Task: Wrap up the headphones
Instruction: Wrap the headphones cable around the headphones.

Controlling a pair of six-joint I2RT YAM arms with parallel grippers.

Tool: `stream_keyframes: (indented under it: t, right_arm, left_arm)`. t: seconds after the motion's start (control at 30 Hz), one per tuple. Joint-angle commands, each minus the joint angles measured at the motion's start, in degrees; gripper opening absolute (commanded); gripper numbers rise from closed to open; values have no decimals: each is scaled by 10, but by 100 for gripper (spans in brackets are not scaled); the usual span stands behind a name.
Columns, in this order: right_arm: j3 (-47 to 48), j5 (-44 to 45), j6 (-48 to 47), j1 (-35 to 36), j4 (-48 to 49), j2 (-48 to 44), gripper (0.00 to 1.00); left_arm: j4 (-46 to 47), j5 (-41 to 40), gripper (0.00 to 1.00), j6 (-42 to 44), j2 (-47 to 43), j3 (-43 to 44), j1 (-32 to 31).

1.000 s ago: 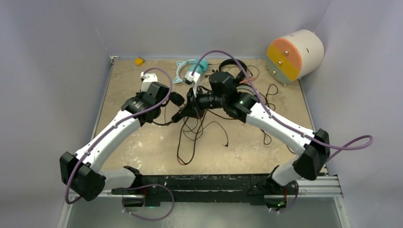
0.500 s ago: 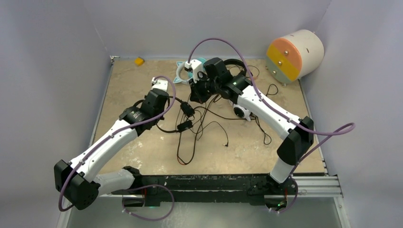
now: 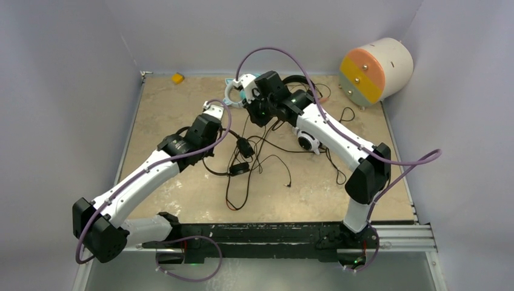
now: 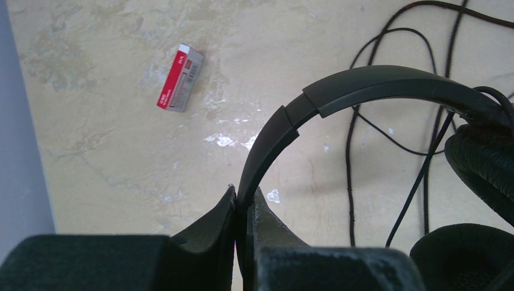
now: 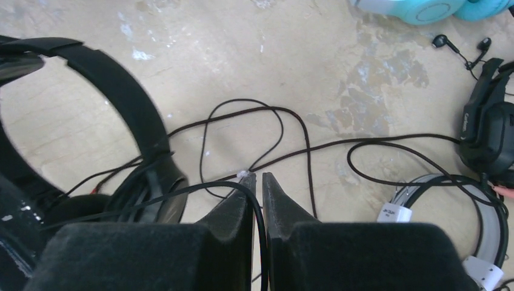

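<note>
Item: black headphones (image 4: 376,82), centre-right of the left wrist view, headband clamped edge-on in the left gripper (image 4: 244,197), ear pads at lower right. Paired item: right gripper (image 5: 259,179), lower centre of its view, jaws nearly together on the thin cable (image 5: 209,187). Handling note: hold the headband steady, feed slack gently, lay each turn snug around the band, avoid snagging neighbouring cords.

Left gripper (image 4: 242,197) clamped tight; right gripper (image 5: 259,177) pinched almost closed.
</note>
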Motion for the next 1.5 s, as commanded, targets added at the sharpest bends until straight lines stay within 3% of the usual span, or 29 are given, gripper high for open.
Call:
stream_keyframes:
  t: [0.0,0.3,0.63,0.97,1.1,1.23,1.47]
  right_arm:
    - [13,-1,-13,-34,-1,4,11]
    - [-85,-198,76,-97,95,-21,8]
    - [-342,-311,148,-105,398,-122,8]
    - [-556,-345,276,-76,733,-155,9]
    - [-610,-324,234,-16,768,-193,1]
    - [-664,-333,238,24,809,-244,1]
    - [-706,-348,281,67,833,-318,0]
  left_arm:
    - [-9,70,0,-2,-17,37,-4]
    - [-6,245,0,-36,-73,63,-3]
    - [-14,352,0,-215,-80,166,-2]
    - [-19,312,0,-312,-90,229,14]
    - [4,352,0,-323,-77,225,53]
    - [8,371,0,-324,-61,226,131]
    - [31,189,0,-309,-22,214,150]
